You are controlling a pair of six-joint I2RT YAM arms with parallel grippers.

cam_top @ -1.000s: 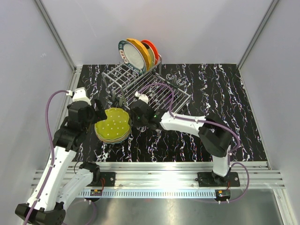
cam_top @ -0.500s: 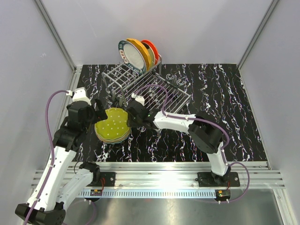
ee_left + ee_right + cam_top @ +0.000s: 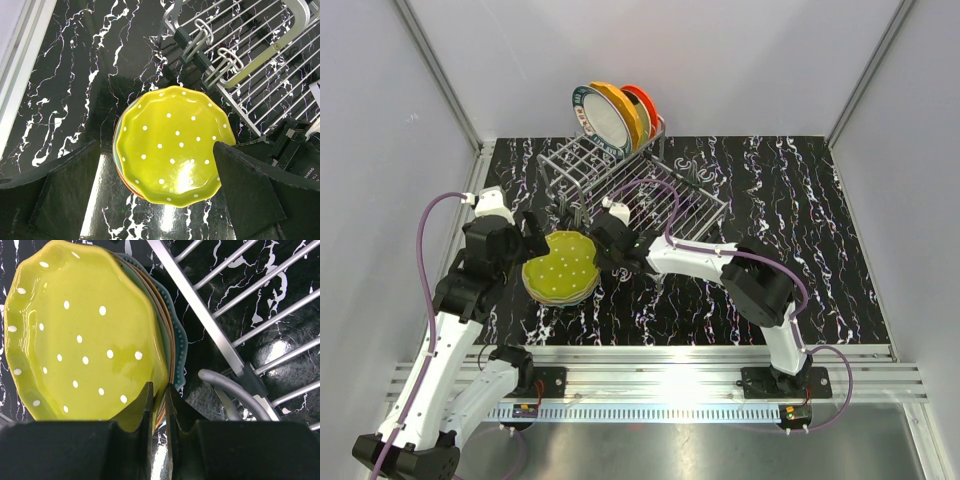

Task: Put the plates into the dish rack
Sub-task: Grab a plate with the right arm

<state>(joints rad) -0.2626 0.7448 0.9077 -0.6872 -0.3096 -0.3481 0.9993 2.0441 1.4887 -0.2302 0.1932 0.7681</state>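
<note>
A stack of plates (image 3: 560,270) lies on the black marbled table, left of the dish rack (image 3: 620,190). The top one is the dotted yellow-green plate (image 3: 172,145), which also shows in the right wrist view (image 3: 80,335). My right gripper (image 3: 159,396) is shut on this plate's right rim, one finger above and one below it, and it shows in the top view (image 3: 601,256). A teal plate (image 3: 180,350) and orange-edged plates lie beneath. My left gripper (image 3: 156,150) is open wide above the stack, one finger on each side, touching nothing.
Four plates stand upright in the rack's raised far section: teal-rimmed white (image 3: 594,117), dotted orange (image 3: 620,110), grey-green, red-orange (image 3: 643,103). The rack's flat wire tray (image 3: 260,65) lies just right of the stack, with hooks (image 3: 200,37) at its near edge. White walls enclose the table.
My right gripper has moved a little left onto the yellow-green plate's rim. The left arm and the stack have not visibly moved.
</note>
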